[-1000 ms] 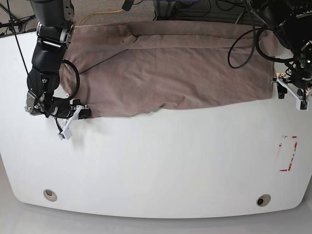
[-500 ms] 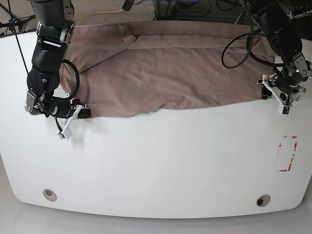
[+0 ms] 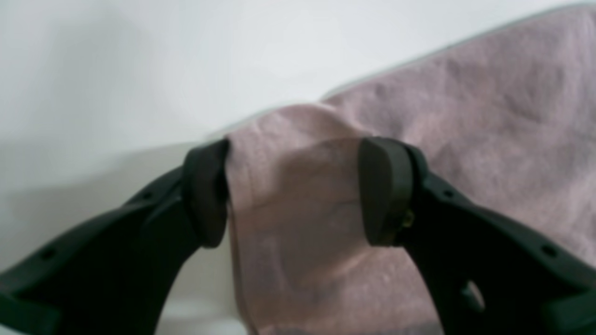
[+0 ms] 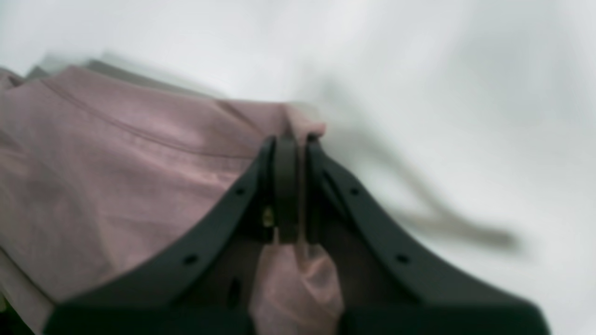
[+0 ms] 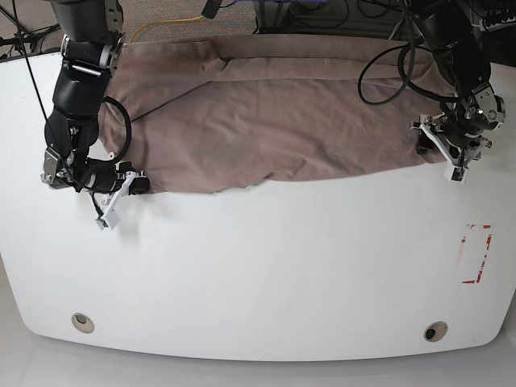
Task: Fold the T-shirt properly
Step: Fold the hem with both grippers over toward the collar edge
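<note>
Pinching T-shirt point(image 4: 139, 177), right gripper point(image 4: 293, 144) (left gripper point(image 3: 293, 186) agape).

T-shirt point(image 5: 274, 121) plain dusty mauve-brown, no print. Table point(image 5: 266, 266) white (red-and-white dashed rectangle mark point(image 5: 476, 254) near one edge). Both grippers' fingers point(image 3: 386, 190) black.

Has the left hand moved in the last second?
Yes. In the base view the left hand has slid inward from past the T-shirt corner, away from the red marking, and now straddles that corner, open.
</note>
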Motion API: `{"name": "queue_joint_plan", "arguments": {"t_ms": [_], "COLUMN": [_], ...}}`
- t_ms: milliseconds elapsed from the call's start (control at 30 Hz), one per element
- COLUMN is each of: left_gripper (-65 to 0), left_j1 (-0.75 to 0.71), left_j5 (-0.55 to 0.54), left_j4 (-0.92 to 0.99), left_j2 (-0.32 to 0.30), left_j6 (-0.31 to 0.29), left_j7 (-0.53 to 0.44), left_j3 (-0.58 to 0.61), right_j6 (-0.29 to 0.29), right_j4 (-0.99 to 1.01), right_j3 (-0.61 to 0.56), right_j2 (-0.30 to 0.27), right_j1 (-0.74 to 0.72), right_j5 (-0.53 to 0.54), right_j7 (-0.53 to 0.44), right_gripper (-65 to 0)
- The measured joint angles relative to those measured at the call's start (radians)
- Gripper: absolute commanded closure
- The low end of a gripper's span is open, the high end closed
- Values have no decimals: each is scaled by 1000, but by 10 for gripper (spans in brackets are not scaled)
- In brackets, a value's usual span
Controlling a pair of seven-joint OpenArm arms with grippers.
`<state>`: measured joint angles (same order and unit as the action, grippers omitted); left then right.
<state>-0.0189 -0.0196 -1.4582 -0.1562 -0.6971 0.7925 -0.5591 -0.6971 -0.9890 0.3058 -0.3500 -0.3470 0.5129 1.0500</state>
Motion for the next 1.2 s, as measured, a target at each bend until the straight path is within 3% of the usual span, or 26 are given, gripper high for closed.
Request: {"name": "queue_joint_plan", "arguments": {"t_ms": [67,167,300,333,600,967,1200], "left_gripper": [-389,-307,-35,0,0,0,0], "left_j1": [5,5,5,6,36,30,16], "left_j5": [-3,-8,-13,-13,12,11,7], "left_j4": [14,23,25,25,24,-158,-222], "left_j2": [-2,-3,1,1,1,4,6], "left_j6": [0,0,-3,-3,-3,-5,-7], "left_j7": [-5,-20,-23,-23,4,22,21], "left_j3": [-1,-4,-3,-1,-1,7,3], "right_j6": [0,0,0,0,0,0,0], "right_j4": [-2,-27,-34,-35,-43,-296,-407], "right_j3": [0,0,0,0,0,6,109], "right_j2": [-2,1,1,1,-2,-5,3], "right_j1": [1,12,13,13,15,16,33], "right_j5": [0,-11,-12,-12,-12,-11,-2], "right_j7": [1,5,8,8,11,142,254], "right_gripper": [0,0,0,0,0,0,0]}}
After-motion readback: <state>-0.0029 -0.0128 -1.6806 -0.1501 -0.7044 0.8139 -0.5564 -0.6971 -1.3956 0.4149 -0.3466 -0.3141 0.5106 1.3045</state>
